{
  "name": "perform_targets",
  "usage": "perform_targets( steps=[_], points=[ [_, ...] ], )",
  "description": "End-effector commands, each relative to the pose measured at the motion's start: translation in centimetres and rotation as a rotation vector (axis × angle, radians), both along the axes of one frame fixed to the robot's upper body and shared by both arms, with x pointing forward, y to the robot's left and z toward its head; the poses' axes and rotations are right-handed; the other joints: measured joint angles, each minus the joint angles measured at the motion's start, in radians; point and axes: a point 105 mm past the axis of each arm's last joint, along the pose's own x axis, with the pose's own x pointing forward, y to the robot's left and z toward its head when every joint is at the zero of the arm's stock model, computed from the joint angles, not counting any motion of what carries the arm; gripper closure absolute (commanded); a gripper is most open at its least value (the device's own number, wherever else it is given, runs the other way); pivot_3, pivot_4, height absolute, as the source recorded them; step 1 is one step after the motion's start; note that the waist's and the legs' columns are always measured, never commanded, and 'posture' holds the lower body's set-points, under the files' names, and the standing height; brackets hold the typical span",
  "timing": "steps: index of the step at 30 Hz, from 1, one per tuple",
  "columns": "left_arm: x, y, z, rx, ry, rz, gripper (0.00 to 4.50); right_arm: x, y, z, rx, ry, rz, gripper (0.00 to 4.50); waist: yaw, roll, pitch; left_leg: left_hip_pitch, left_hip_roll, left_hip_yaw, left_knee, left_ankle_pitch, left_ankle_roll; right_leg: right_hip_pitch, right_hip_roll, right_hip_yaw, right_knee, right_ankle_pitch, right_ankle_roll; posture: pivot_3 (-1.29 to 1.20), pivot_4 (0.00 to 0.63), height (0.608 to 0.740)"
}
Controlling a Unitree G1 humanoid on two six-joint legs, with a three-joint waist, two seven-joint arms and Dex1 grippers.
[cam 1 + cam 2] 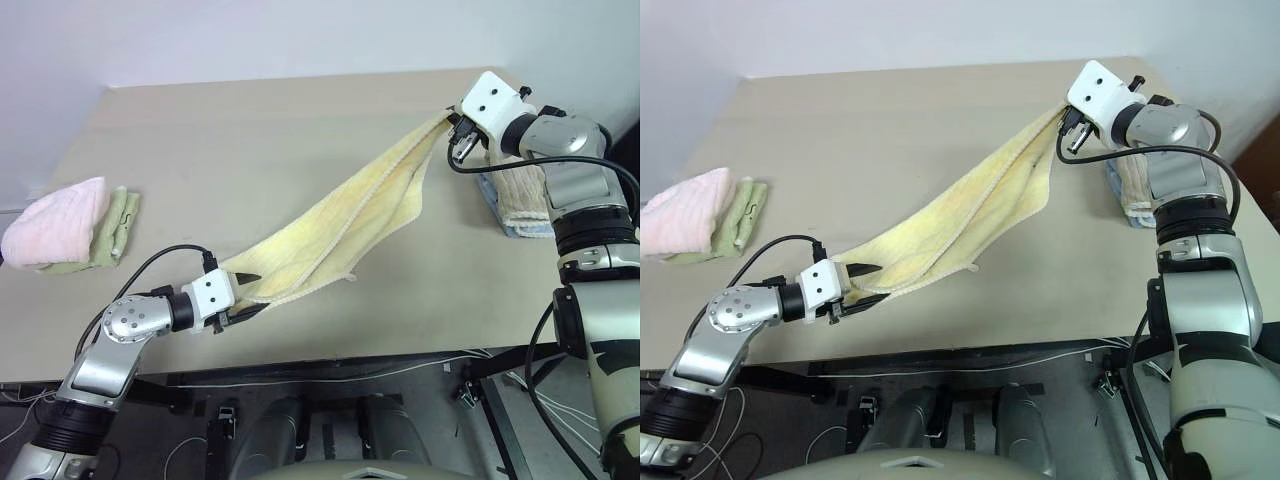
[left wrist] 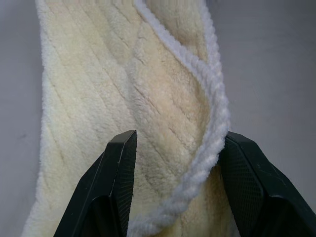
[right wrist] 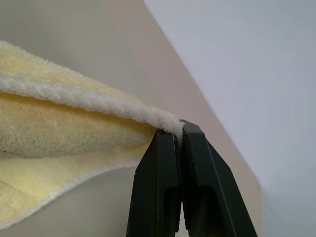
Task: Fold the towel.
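towel strung between the two pincers above the bench

the left pincer [image 1: 243, 296], low at the near edge of the bench [image 1: 260, 130], had its fingers [image 2: 118, 173] apart on either side of the towel's near end, the roped hem touching one. the towel [image 1: 345, 215] ran as a long sagging band up and away to the far right corner. there the right pincer [image 1: 452, 128] was clamped on its far corner.
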Motion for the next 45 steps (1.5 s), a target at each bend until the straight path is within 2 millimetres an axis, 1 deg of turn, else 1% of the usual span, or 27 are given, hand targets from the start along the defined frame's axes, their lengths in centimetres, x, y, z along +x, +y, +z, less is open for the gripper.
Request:
perform_targets(
  steps=[1, 7, 10, 14, 16, 19, 22, 23, 25, 27, 29, 31, 32, 34, 35, 36, 37, 39, 42, 45],
  points=[
    [0.2, -0.3, 1.0, -0.041, -0.021, -0.008, 1.9, -0.5, -0.3, 2.2, 0.0, -0.077, -0.003, 4.5, 0.0, 0.0, 0.0, 0.0, 0.0, 0.0, 0.0, 0.0, 0.0, 0.0, 0.0, 0.0, 0.0, 0.0, 0.0, 0.0, 0.15, 0.74],
    [0.1, -0.4, 0.3, -0.035, -0.003, -0.006, 1.9, -0.5, -0.4, 2.2, 0.001, -0.08, -0.007, 4.5, 0.0, 0.0, 0.0, 0.0, 0.0, 0.0, 0.0, 0.0, 0.0, 0.0, 0.0, 0.0, 0.0, 0.0, 0.0, 0.0, 0.15, 0.74],
    [0.1, -0.7, 0.3, -0.062, 0.011, -0.011, 2.47, -0.5, -0.4, 2.2, -0.002, -0.08, -0.007, 4.5, 0.0, 0.0, 0.0, 0.0, 0.0, 0.0, 0.0, 0.0, 0.0, 0.0, 0.0, 0.0, 0.0, 0.0, 0.0, 0.0, 0.15, 0.74],
    [-0.2, -0.6, 0.1, -0.071, 0.019, -0.006, 3.81, -0.6, -0.3, 2.2, -0.007, -0.083, -0.006, 4.5, 0.0, 0.0, 0.0, 0.0, 0.0, 0.0, 0.0, 0.0, 0.0, 0.0, 0.0, 0.0, 0.0, 0.0, 0.0, 0.0, 0.15, 0.74],
    [-0.1, -0.5, 0.2, -0.105, 0.016, 0.015, 4.47, -0.6, 0.0, 2.2, -0.007, -0.084, 0.003, 4.5, -0.001, 0.0, 0.0, 0.0, 0.0, 0.0, 0.0, 0.0, 0.0, 0.0, 0.0, 0.0, 0.0, 0.0, 0.0, 0.0, 0.15, 0.74],
    [-0.2, -0.5, 0.2, -0.123, 0.028, 0.018, 4.47, -0.6, 0.4, 2.2, -0.009, -0.082, 0.017, 4.5, 0.0, 0.0, 0.0, 0.0, 0.0, 0.0, 0.0, 0.0, 0.0, 0.0, 0.0, 0.0, 0.0, 0.0, 0.0, 0.0, 0.15, 0.74],
    [0.0, -0.2, 0.7, -0.185, 0.042, 0.043, 4.47, -0.7, 0.5, 2.2, -0.009, -0.083, 0.02, 4.5, 0.0, 0.0, 0.0, 0.0, 0.0, 0.0, 0.0, 0.0, 0.0, 0.0, 0.0, 0.0, 0.0, 0.0, 0.0, 0.0, 0.15, 0.74],
    [0.4, -0.1, 1.7, -0.249, 0.032, 0.063, 4.47, -0.7, 0.4, 2.3, -0.007, -0.084, 0.018, 4.5, 0.0, 0.0, 0.0, 0.0, 0.0, 0.0, 0.0, 0.0, 0.0, 0.0, 0.0, 0.0, 0.0, 0.0, 0.0, 0.0, 0.15, 0.74],
    [1.6, 0.8, 4.2, -0.401, 0.005, 0.127, 4.47, -0.7, 0.0, 2.5, 0.002, -0.086, 0.01, 4.5, 0.001, 0.0, 0.0, 0.0, 0.0, 0.0, 0.0, 0.0, 0.0, 0.0, 0.0, 0.0, 0.0, 0.0, 0.0, 0.0, 0.15, 0.74],
    [3.1, 2.5, 6.7, -0.502, -0.016, 0.203, 4.47, -0.8, -0.6, 2.7, 0.015, -0.085, -0.005, 4.5, 0.004, -0.001, 0.001, 0.0, 0.0, 0.0, 0.001, 0.0, 0.0, 0.0, 0.0, 0.0, 0.001, 0.0, 0.0, 0.0, 0.15, 0.74],
    [4.9, 5.0, 10.4, -0.595, -0.086, 0.28, 4.47, -0.7, -1.4, 2.9, 0.042, -0.09, -0.033, 4.5, 0.005, -0.001, 0.001, -0.001, 0.0, -0.001, 0.002, 0.001, -0.001, 0.0, 0.0, -0.001, 0.003, 0.0, 0.0, 0.0, 0.15, 0.74],
    [6.0, 6.8, 13.1, -0.656, -0.147, 0.329, 4.47, -0.7, -1.8, 3.2, 0.069, -0.098, -0.05, 4.5, 0.003, -0.001, 0.001, -0.001, 0.0, -0.002, 0.005, 0.001, -0.001, 0.0, 0.001, -0.002, 0.005, 0.0, 0.0, 0.0, 0.15, 0.74],
    [6.3, 7.4, 14.0, -0.674, -0.168, 0.344, 4.47, -0.7, -1.9, 3.3, 0.08, -0.101, -0.053, 4.5, 0.003, -0.001, 0.001, -0.001, 0.0, -0.002, 0.005, 0.001, -0.001, 0.0, 0.0, -0.002, 0.005, 0.0, 0.0, 0.0, 0.15, 0.74],
    [7.8, 9.5, 16.7, -0.693, -0.276, 0.417, 4.47, -1.1, -1.6, 4.5, 0.182, -0.099, -0.026, 4.5, 0.001, -0.001, 0.001, -0.001, -0.001, -0.001, 0.006, 0.001, 0.0, 0.0, 0.0, -0.002, 0.005, 0.0, 0.0, 0.0, 0.15, 0.74],
    [8.3, 10.1, 17.5, -0.697, -0.306, 0.436, 4.47, -1.2, -1.4, 4.8, 0.212, -0.097, -0.016, 4.5, 0.001, -0.001, 0.001, -0.001, -0.001, -0.001, 0.006, 0.001, 0.0, 0.0, 0.0, -0.002, 0.005, 0.0, 0.0, 0.0, 0.15, 0.74],
    [8.6, 10.8, 18.6, -0.752, -0.341, 0.432, 4.47, -1.3, -1.5, 5.3, 0.228, -0.104, -0.016, 4.5, 0.001, -0.001, 0.001, -0.001, 0.0, -0.001, 0.006, 0.001, 0.0, 0.0, 0.001, -0.002, 0.005, 0.0, 0.0, 0.0, 0.15, 0.74],
    [8.8, 11.1, 19.2, -0.794, -0.359, 0.421, 4.47, -1.4, -1.7, 5.5, 0.232, -0.11, -0.02, 4.5, 0.0, -0.001, 0.001, -0.001, 0.0, -0.001, 0.006, 0.001, 0.0, 0.0, 0.001, -0.002, 0.006, 0.0, 0.0, 0.0, 0.15, 0.74],
    [9.9, 12.2, 19.7, -0.811, -0.359, 0.447, 4.47, -1.3, -2.2, 6.1, 0.244, -0.129, -0.049, 4.5, -0.001, -0.001, 0.001, -0.001, 0.0, -0.001, 0.006, 0.001, 0.0, 0.0, 0.001, -0.002, 0.006, 0.0, 0.0, 0.0, 0.15, 0.74],
    [12.0, 13.4, 21.2, -0.845, -0.385, 0.511, 4.47, -1.0, -3.2, 6.6, 0.248, -0.154, -0.1, 4.5, 0.0, -0.002, 0.001, -0.001, 0.0, -0.001, 0.007, 0.001, 0.0, 0.0, 0.001, -0.002, 0.006, 0.0, 0.0, 0.0, 0.15, 0.74],
    [13.4, 14.0, 22.4, -0.854, -0.435, 0.575, 4.47, -0.8, -3.2, 6.8, 0.253, -0.168, -0.105, 4.5, 0.001, -0.003, 0.002, -0.002, -0.001, -0.001, 0.008, 0.001, 0.0, -0.001, 0.001, -0.003, 0.007, 0.0, 0.001, 0.0, 0.15, 0.74]
  ],
)
